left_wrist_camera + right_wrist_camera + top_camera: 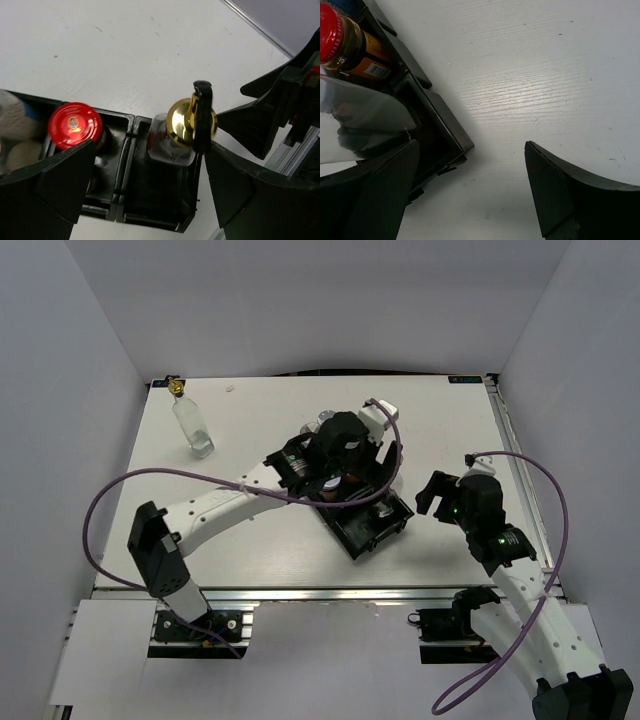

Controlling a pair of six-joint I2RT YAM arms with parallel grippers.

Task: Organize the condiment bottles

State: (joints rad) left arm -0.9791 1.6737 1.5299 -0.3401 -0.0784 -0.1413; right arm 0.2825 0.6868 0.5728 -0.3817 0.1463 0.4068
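Observation:
A black tray (375,535) lies mid-table. In the left wrist view a clear glass bottle with a gold spout (191,122) stands in its end compartment. A red-capped brown jar (75,125) stands in the compartment beside it, and blurred pale jars (15,127) fill the far one. My left gripper (150,185) hangs open over the bottle's compartment, one finger on each side, touching nothing. A second glass bottle (193,425) stands alone at the far left of the table. My right gripper (470,190) is open over bare table beside the tray's corner (447,127), where the clear glass bottle shows.
The left arm (230,502) stretches across the table's middle, with a purple cable looping over it. White walls close in the table on three sides. A small grey round cap (324,421) shows just behind the left wrist.

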